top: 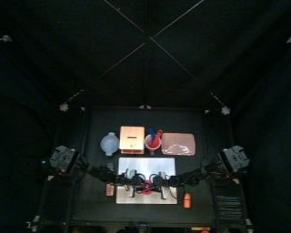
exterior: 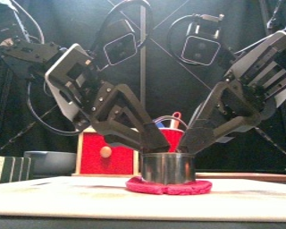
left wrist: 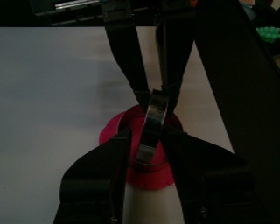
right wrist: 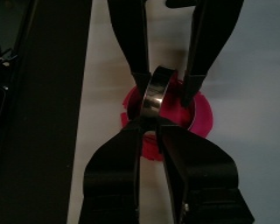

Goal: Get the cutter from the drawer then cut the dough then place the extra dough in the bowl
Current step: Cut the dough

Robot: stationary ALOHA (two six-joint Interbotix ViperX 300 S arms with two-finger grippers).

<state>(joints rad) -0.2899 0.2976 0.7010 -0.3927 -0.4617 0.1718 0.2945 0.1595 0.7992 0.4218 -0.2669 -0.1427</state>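
**No readable text anywhere in this one**

Went over all four views and there wasn't a single word, number, logo or sign I could read. The metal cutter point(exterior: 167, 167) was plain steel, the red drawer front point(exterior: 110, 154) was plain, and the red cup point(exterior: 170, 135) behind it had no label I could make out. The white cutting board point(exterior: 62, 184) was blank too.
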